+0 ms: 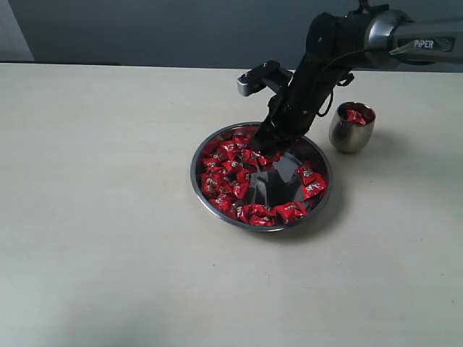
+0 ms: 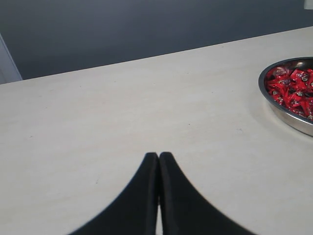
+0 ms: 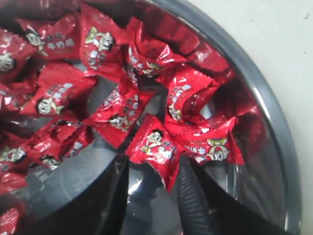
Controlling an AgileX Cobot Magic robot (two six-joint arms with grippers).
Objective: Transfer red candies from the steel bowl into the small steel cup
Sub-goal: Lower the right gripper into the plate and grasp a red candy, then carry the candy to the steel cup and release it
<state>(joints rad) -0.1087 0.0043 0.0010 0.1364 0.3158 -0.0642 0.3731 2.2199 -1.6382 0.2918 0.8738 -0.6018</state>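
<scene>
The steel bowl (image 1: 195, 173) sits mid-table, holding many red candies (image 1: 228, 177) heaped mostly on its left and front. My right gripper (image 1: 262, 144) reaches down into the bowl's far side. It is open, its black fingers (image 3: 195, 196) straddling the corner of one red candy (image 3: 156, 147) that lies among others near the bowl rim (image 3: 274, 112). The small steel cup (image 1: 351, 134) stands upright to the right of the bowl, with red candies (image 1: 354, 116) inside. My left gripper (image 2: 159, 155) is shut on nothing, hovering over bare table; the bowl (image 2: 288, 120) shows far off to its side.
A silver camera block (image 1: 257, 79) on the right wrist hangs above the bowl's back edge. The pale tabletop (image 1: 94, 181) spreads wide to the left and front. A dark wall (image 1: 181, 29) runs behind the table.
</scene>
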